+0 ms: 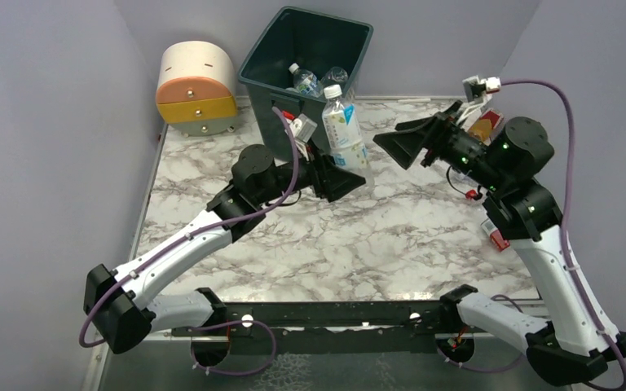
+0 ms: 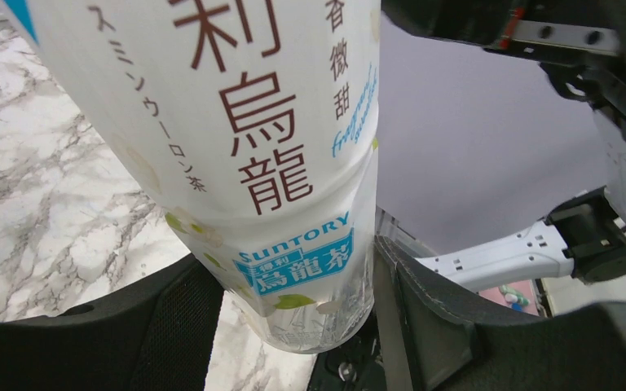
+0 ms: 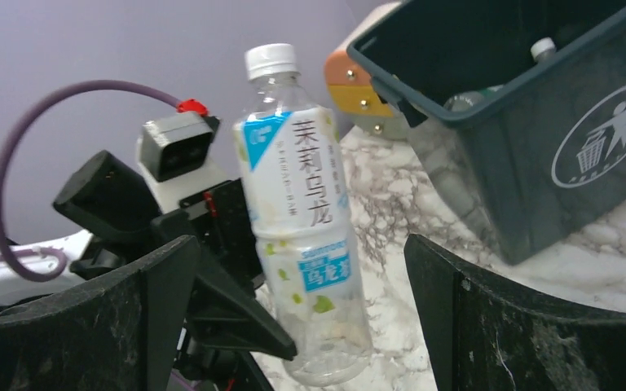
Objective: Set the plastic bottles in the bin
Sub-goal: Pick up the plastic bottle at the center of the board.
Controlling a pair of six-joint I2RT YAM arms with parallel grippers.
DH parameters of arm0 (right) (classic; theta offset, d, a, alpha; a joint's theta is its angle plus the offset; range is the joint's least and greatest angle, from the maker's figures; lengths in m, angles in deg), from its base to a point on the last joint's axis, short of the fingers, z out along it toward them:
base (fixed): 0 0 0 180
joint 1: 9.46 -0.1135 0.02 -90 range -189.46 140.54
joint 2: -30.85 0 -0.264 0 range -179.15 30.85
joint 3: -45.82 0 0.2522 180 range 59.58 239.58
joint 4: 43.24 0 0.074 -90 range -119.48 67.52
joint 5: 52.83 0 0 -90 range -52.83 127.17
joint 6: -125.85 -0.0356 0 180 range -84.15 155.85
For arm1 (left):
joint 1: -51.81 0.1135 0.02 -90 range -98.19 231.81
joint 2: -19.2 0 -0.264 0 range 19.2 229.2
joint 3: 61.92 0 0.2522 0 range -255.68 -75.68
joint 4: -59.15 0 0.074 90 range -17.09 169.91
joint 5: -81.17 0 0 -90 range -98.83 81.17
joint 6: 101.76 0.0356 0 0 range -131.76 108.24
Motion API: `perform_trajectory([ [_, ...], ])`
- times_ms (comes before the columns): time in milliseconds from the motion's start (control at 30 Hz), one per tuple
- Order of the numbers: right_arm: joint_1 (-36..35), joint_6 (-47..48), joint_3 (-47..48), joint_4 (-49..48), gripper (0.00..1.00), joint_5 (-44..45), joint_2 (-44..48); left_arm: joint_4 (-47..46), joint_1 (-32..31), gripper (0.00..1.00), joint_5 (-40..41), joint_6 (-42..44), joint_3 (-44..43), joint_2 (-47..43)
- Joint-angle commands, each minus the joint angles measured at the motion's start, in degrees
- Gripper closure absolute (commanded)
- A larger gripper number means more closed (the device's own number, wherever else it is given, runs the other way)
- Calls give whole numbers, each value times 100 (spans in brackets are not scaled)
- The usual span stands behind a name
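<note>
The left gripper holds a bottle
Base clamped between its fingers; fingers of the right gripper wide apart.

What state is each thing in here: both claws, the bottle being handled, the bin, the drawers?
Left claw: shut on the white-labelled bottle, near its base.
Right claw: open, holding nothing, apart from that bottle.
White-labelled bottle: roughly upright, cap on, in front of the bin.
Bin: upright, open-topped, a few bottles inside.
Drawer unit: both drawers closed.
</note>
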Motion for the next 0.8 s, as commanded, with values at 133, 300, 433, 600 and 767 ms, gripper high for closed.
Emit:
perform_trajectory([
  [133, -1, 140, -27, 368, 1, 656, 137, 168, 645, 39, -576, 238, -1172, 696],
  [300, -4, 107, -219, 394, 1, 653, 222, 95, 1463, 39, -1036, 102, -1984, 1298],
  [433, -4, 96, -334, 432, 1, 619, 234, 111, 1921, 39, -1179, 87, -2769, 1823],
  [600, -1, -12, -598, 370, 1, 521, 287, 23, 2243, 38, -1103, 114, -3754, 2503],
  [767, -1, -117, -881, 285, 1, 412, 339, 238, 2414, 38, -1071, 223, -4901, 3439],
])
